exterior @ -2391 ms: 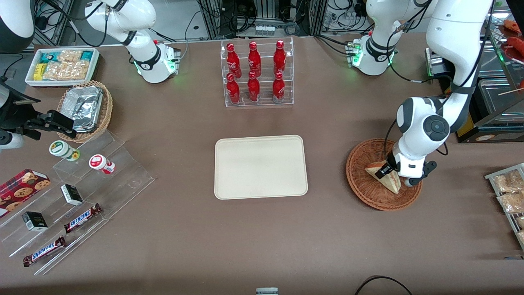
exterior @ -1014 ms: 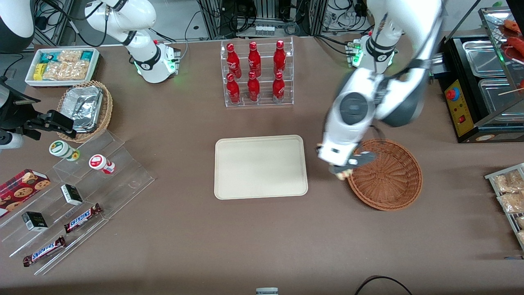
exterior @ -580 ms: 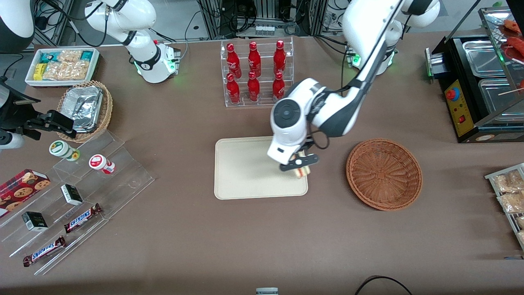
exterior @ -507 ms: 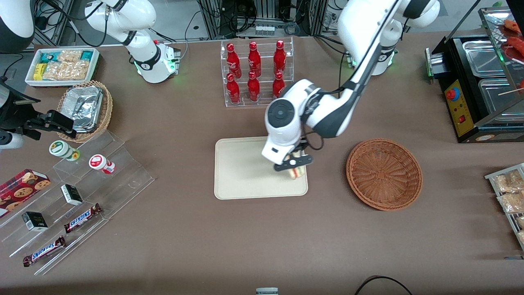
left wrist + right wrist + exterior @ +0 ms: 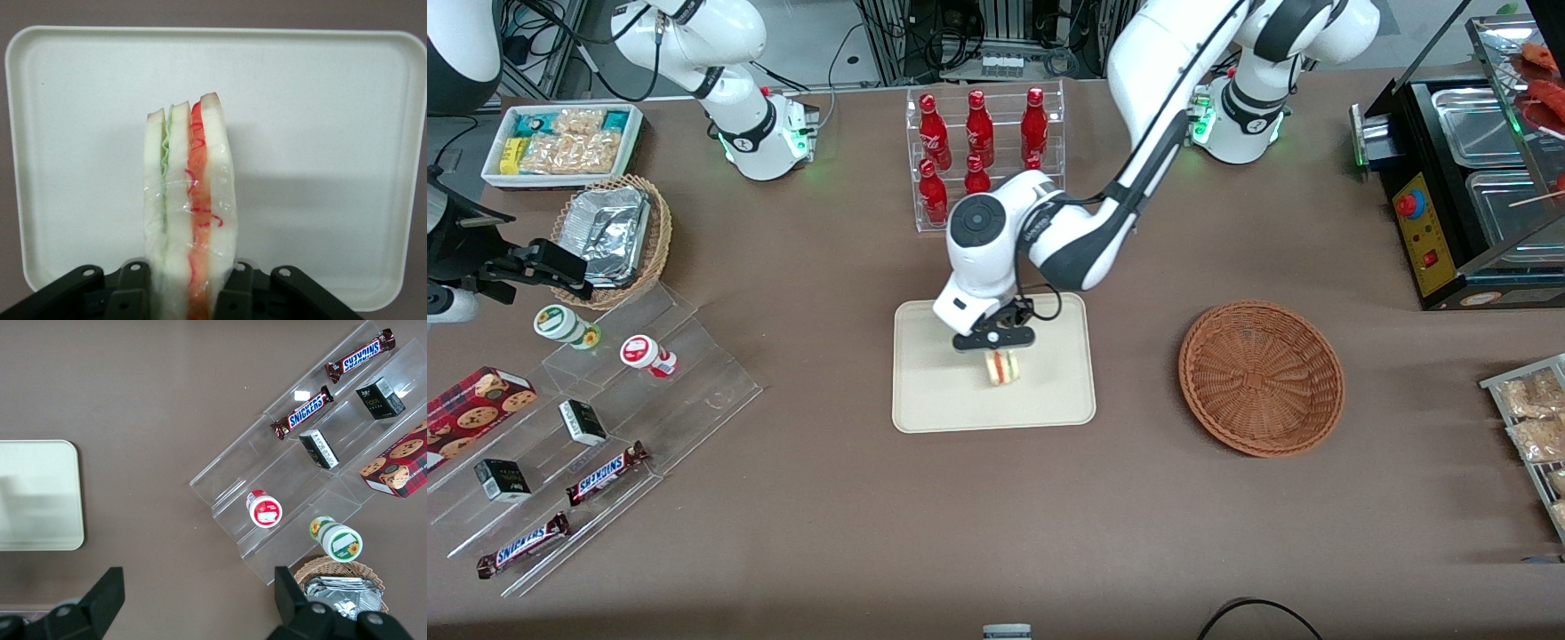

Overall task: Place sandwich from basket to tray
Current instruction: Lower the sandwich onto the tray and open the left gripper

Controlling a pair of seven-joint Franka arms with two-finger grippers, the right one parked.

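I've got the gripper (image 5: 997, 342) over the middle of the tray (image 5: 934, 400), its fingers (image 5: 133, 293) clamped on the sandwich (image 5: 1002, 366), which hangs edge-on with green and red layers showing in the wrist view (image 5: 190, 213). The sandwich sits above the tray's centre, and I can't tell if it touches the surface. The basket (image 5: 1261, 378) sits at 3 o'clock from the tray, well apart, with a rack of red bottles (image 5: 978, 133) at 12 o'clock.
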